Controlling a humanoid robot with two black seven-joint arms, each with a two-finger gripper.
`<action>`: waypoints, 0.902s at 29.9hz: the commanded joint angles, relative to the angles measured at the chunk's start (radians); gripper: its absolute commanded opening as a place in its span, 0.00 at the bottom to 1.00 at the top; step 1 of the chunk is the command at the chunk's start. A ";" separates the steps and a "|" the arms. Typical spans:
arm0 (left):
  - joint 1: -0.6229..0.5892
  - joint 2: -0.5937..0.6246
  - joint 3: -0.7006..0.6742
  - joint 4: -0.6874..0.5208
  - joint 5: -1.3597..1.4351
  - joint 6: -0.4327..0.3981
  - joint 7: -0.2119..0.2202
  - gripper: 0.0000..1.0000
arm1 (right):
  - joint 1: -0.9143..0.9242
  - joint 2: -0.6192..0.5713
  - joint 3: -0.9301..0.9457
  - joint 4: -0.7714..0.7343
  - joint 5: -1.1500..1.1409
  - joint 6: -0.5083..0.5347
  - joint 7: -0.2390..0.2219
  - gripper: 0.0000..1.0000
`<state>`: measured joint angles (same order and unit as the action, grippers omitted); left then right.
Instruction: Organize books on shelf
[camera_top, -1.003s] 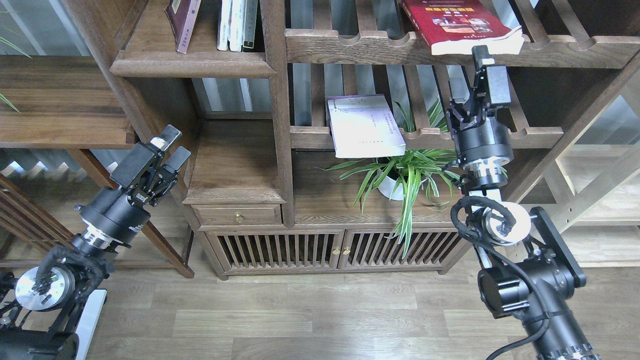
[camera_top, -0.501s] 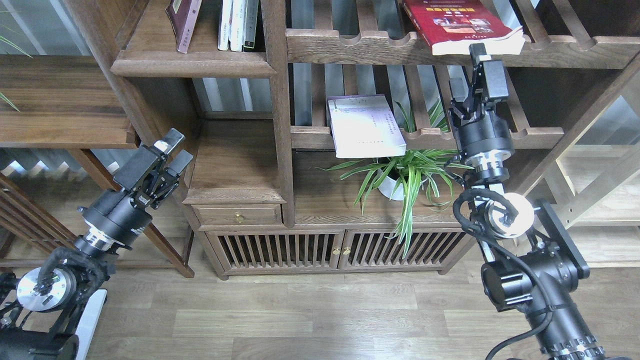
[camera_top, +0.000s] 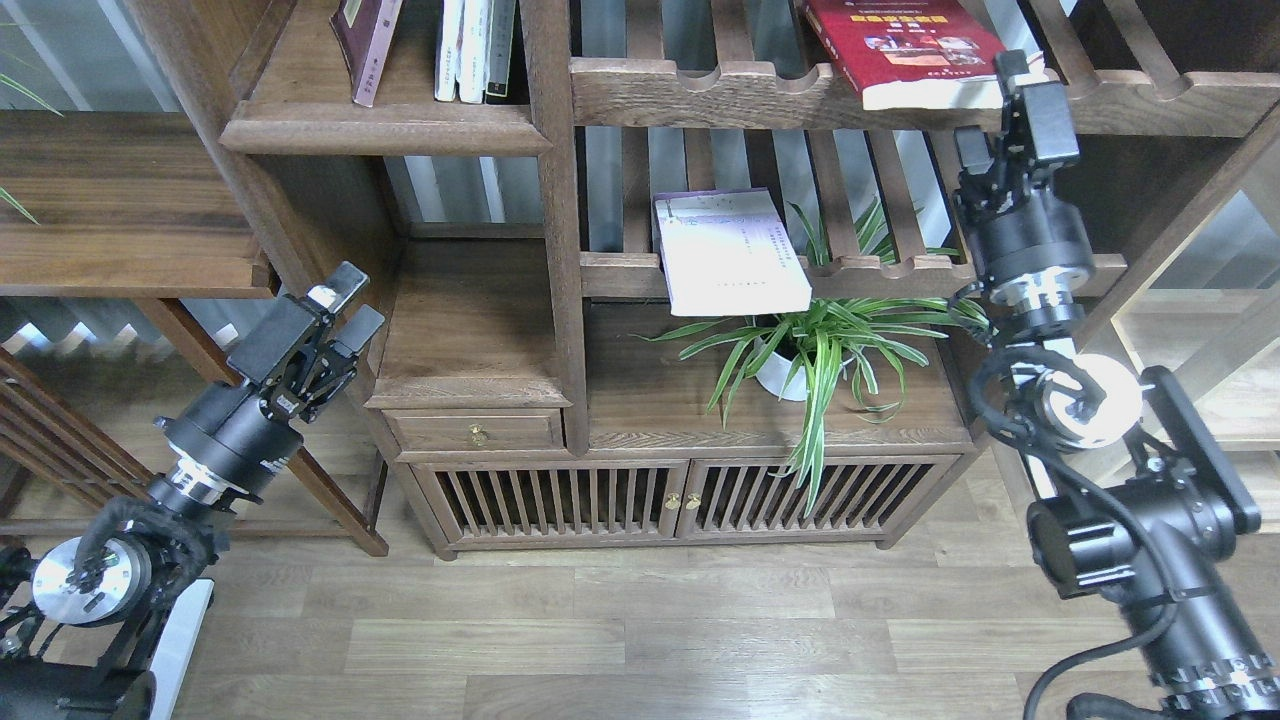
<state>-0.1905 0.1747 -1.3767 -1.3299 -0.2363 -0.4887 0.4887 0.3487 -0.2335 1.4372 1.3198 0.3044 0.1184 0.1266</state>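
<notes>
Up top, three task books show. One maroon book (camera_top: 362, 40) leans in the solid shelf (camera_top: 385, 125) compartment at upper left, tilted toward the left wall, its top cut off by the frame edge. Beside it, apart from it, stand three thin spines (camera_top: 474, 50), two white and one dark, upright against the post. One red book (camera_top: 905, 45) lies flat on the upper slatted rack (camera_top: 700, 92), its page edge hanging over the scalloped front rail. One pale book (camera_top: 728, 250) lies flat on the lower slatted rack (camera_top: 870, 268), its near end jutting past the rail and over the plant (camera_top: 815, 345).

One plant, in one white pot, stands on the cabinet top below the lower rack. Under the top are one small drawer (camera_top: 475, 430) with a brass knob and two slatted doors (camera_top: 660, 498), each with a brass knob.

Two arms are in view. The right gripper (camera_top: 1010, 95) points up, its tip just at the right end of the red book's page edge; one finger overlaps the book's corner, but whether it touches cannot be told. Its fingers stand apart with nothing between them. The left gripper (camera_top: 343, 300) is low at the left, near the front corner of the small middle shelf above the drawer, well apart from every book. Its two fingers are spread with a gap and hold nothing.
</notes>
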 joint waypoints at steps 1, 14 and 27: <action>-0.003 0.000 0.004 0.001 0.002 0.000 0.000 0.99 | -0.002 -0.012 0.000 0.009 0.007 -0.003 0.001 0.99; -0.006 0.022 0.004 0.001 0.002 0.000 0.000 0.99 | 0.007 -0.024 -0.006 0.016 0.010 -0.020 -0.002 0.99; -0.007 0.031 0.004 0.031 0.005 0.000 0.000 0.99 | -0.072 -0.073 0.006 0.016 0.010 0.069 -0.004 0.99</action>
<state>-0.1994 0.1992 -1.3729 -1.3020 -0.2330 -0.4887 0.4887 0.3042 -0.3079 1.4417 1.3363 0.3146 0.1617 0.1227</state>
